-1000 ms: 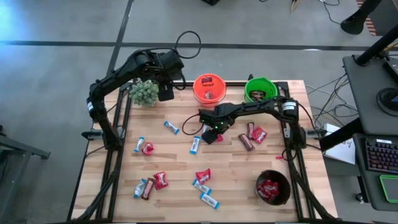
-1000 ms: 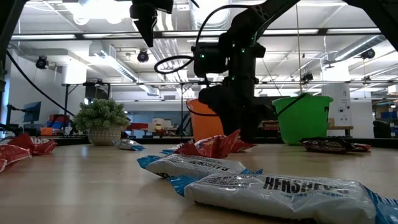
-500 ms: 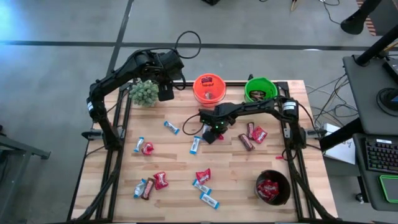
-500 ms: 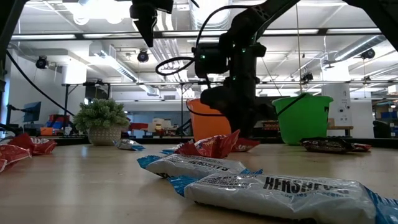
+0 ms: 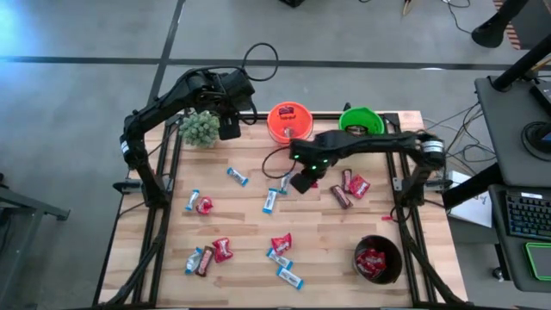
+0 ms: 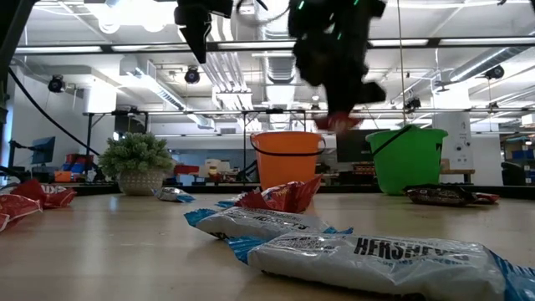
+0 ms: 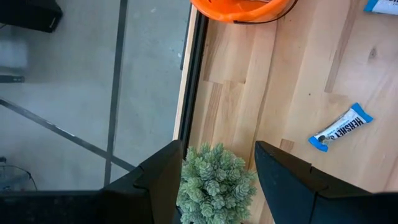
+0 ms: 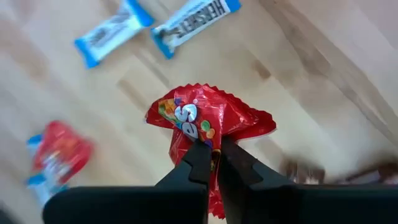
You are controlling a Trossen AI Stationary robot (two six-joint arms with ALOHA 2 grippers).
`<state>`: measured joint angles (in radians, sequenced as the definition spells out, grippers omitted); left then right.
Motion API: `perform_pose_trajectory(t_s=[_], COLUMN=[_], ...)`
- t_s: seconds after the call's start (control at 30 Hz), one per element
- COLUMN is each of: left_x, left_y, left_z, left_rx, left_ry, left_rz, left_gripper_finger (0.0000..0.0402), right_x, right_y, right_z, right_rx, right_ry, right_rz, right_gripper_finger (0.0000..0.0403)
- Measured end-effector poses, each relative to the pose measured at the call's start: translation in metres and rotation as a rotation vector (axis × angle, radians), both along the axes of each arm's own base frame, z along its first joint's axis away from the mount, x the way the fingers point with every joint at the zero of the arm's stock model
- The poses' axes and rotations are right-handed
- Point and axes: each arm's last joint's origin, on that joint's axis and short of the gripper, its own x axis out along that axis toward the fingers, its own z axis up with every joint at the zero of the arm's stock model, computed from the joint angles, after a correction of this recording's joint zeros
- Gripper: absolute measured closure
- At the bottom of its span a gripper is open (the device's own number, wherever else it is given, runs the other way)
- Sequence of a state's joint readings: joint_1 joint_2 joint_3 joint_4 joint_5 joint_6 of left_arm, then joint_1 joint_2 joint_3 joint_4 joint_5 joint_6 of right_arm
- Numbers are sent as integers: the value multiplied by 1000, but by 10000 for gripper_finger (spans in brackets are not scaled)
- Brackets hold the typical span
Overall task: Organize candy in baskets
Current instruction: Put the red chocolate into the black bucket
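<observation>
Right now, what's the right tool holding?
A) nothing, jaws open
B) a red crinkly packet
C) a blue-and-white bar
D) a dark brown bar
B: in the right wrist view the right tool is pinched shut on a red crinkly packet, lifted above the wooden table, with blue-and-white bars lying below on the wood.

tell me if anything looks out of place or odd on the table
Nothing looks spilled or damaged. Loose candy lies scattered flat on the wooden table, awaiting sorting. One non-candy thing is a small potted plant at the far left corner. The right pincer holds a red packet, pinched and crumpled, above the table.
</observation>
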<state>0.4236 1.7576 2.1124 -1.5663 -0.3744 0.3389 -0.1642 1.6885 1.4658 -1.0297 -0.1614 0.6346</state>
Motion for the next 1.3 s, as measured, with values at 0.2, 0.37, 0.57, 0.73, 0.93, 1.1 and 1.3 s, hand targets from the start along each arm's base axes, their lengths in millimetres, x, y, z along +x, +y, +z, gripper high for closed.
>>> perform_pose_trajectory(t_s=[0.2, 0.37, 0.57, 0.73, 0.93, 1.1, 1.3], left_x=[0, 0, 0, -2, -4, -4, -4], left_y=[0, 0, 0, 2, 5, 5, 5], left_z=[0, 0, 0, 1, 2, 2, 2], left_rx=[2, 2, 4, 58, 149, 148, 147], left_ry=[6, 5, 6, 30, 66, 65, 59], left_rz=[-10, -10, -10, 28, 80, 80, 89], left_gripper_finger=[217, 217, 217, 217, 217, 217, 217], right_x=[-37, -57, -68, -73, -83, -88, -96], right_y=[12, 22, 36, 50, 72, 97, 130], right_z=[52, 78, 87, 87, 84, 84, 84], right_rx=[0, 9, 25, 48, 75, 96, 151], right_ry=[-87, -166, -165, -116, -11, 22, 54], right_rz=[-42, -70, -73, -61, -58, -29, 31], right_gripper_finger=[394, 394, 394, 394, 394, 394, 394])
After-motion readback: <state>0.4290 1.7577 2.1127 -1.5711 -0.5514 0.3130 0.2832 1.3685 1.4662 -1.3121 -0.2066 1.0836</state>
